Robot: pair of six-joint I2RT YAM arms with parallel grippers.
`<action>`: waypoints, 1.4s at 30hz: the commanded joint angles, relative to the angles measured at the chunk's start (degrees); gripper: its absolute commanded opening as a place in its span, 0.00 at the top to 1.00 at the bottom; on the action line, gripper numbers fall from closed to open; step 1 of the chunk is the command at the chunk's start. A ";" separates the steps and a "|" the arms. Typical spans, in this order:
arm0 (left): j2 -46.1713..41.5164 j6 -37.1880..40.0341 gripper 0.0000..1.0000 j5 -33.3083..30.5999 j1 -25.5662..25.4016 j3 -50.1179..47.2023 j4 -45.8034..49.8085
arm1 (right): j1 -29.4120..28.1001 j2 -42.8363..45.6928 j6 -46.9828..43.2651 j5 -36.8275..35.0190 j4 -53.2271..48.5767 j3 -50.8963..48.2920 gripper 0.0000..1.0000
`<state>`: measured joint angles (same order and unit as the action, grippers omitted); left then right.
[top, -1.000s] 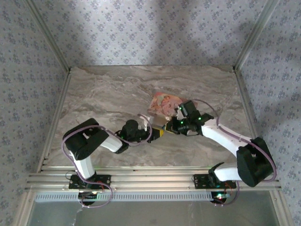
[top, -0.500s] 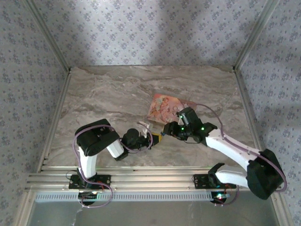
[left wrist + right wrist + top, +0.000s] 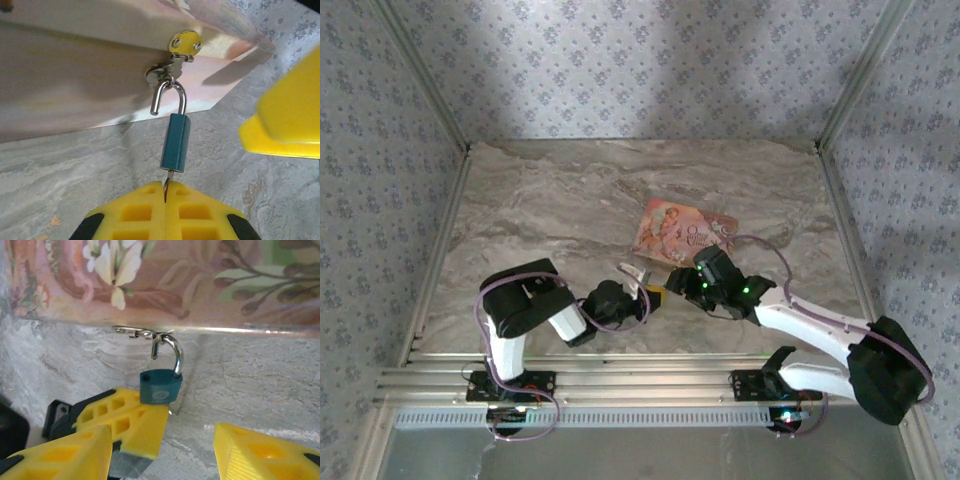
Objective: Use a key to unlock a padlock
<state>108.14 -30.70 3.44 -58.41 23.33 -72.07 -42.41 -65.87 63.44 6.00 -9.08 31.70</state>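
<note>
In the overhead view, the left arm (image 3: 525,310) crouched at the lower left of the marble table (image 3: 540,200) and reached toward the middle of the frame. In the left wrist view, the left gripper (image 3: 165,192) sat at bottom centre. Its yellow fingers were pressed flat together on the thin blade of the key (image 3: 167,181), which ran up into the underside of the padlock (image 3: 175,142).

The small blue padlock stood mid-frame there with its shackle (image 3: 169,95) sprung. The left leg hung clear of the body, and the bend was hooked through a metal ring (image 3: 159,75) at the edge of the pink printed box (image 3: 75,75), which lay across the upper part of the frame.

In the right wrist view, the right gripper (image 3: 165,440) held its jaws apart, one yellow finger at lower left and one at lower right, with nothing clasped between them. The padlock hung just above that gap, touching neither finger. Overhead, the right arm (image 3: 820,325) stretched in from the lower right.
</note>
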 commanded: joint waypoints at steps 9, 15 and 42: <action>-7.56 16.54 1.00 -10.69 -5.95 5.27 16.37 | -1.62 -7.20 2.29 -3.27 -4.06 7.89 0.44; -8.60 20.59 1.00 -15.42 -7.80 6.86 20.27 | -1.86 -8.39 3.06 -3.71 -6.90 8.82 0.45; -5.97 22.50 1.00 -20.29 -11.17 6.99 14.33 | -0.57 -10.38 7.05 -4.59 -2.60 7.32 0.56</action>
<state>101.82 -10.07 -17.63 -67.64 29.15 -52.62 -43.38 -75.09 68.82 2.33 -12.99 38.46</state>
